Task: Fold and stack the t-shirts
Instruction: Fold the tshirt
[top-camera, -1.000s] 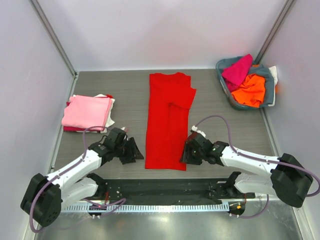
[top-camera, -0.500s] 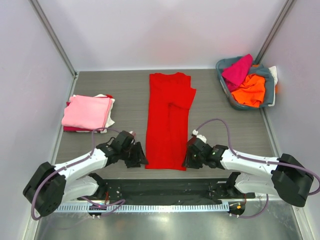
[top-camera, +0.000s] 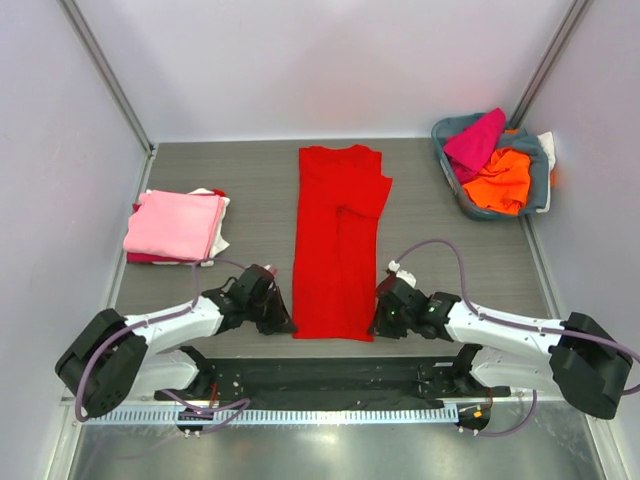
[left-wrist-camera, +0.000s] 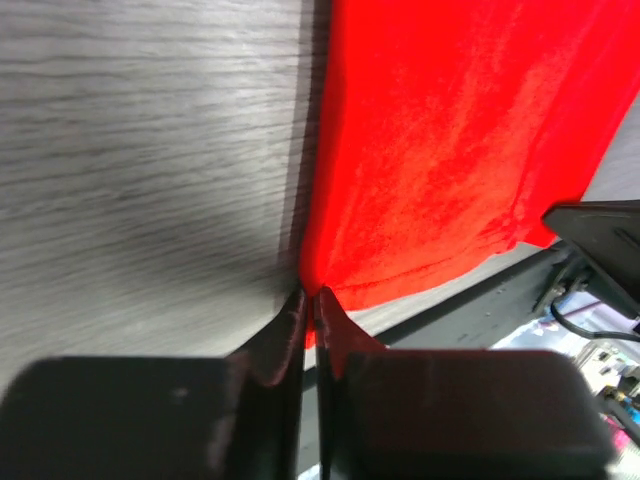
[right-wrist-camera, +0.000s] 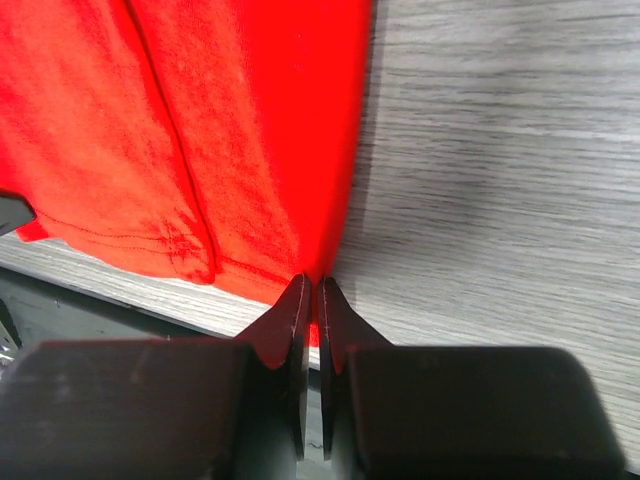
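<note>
We see a grey wood-grain table (top-camera: 250, 180) that runs from the near edge back to the far wall (top-camera: 330, 60). A grey-blue basket (top-camera: 452, 125) sits at the table's far right corner, close to the right wall (top-camera: 600, 150). The left wall (top-camera: 50, 150) is the same pale lilac as the other two. A slanted metal post (top-camera: 105, 75) stands at the far left, and a second post (top-camera: 550, 60) stands at the far right. A black mounting plate (top-camera: 330, 375) lies along the table's near edge. Nearer still, a white toothed strip (top-camera: 330, 415) runs left to right. It lies on a brushed metal sheet (top-camera: 330, 455).
</note>
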